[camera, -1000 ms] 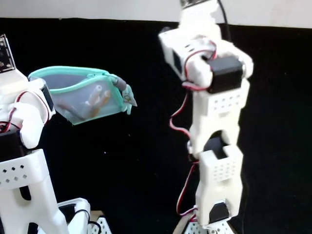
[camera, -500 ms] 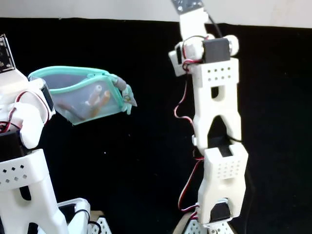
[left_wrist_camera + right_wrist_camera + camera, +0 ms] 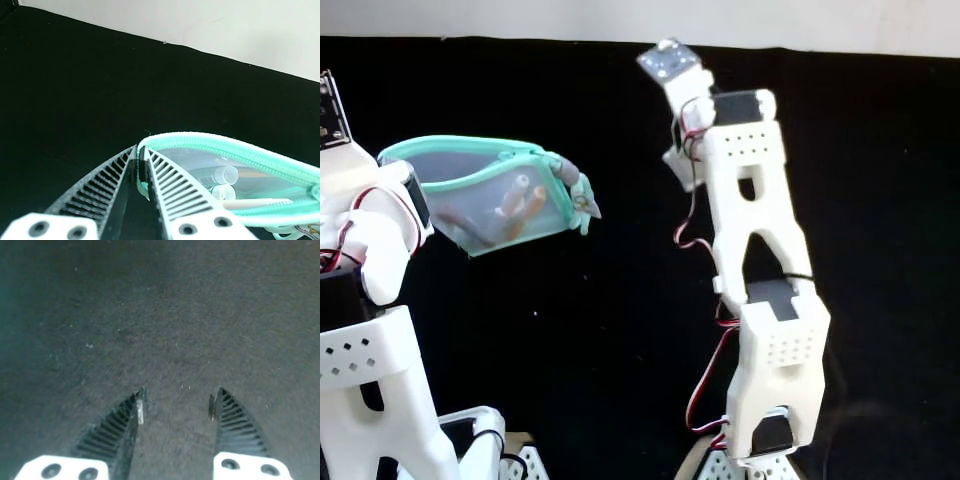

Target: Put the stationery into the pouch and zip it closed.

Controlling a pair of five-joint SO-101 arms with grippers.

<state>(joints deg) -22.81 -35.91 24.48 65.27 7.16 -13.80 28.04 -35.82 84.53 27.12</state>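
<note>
A translucent pouch (image 3: 490, 205) with a teal zipper rim hangs in the air at the left, its mouth open. Pens and other stationery (image 3: 520, 205) lie inside it. A small charm (image 3: 583, 200) dangles from its right end. In the left wrist view my left gripper (image 3: 139, 159) is shut on the pouch's (image 3: 250, 165) teal rim, and white tubes (image 3: 224, 181) show through the pouch wall. My right arm (image 3: 750, 200) stretches toward the back of the table. My right gripper (image 3: 177, 400) is open over bare black cloth, with nothing between its fingers.
A black cloth (image 3: 600, 330) covers the table. A white wall (image 3: 520, 18) runs along its far edge. The two arm bases (image 3: 380, 420) stand at the near edge, with dark room between them.
My right arm has unfolded and stretched toward the back of the table, its wrist swinging left. The left arm and the pouch have stayed still.
</note>
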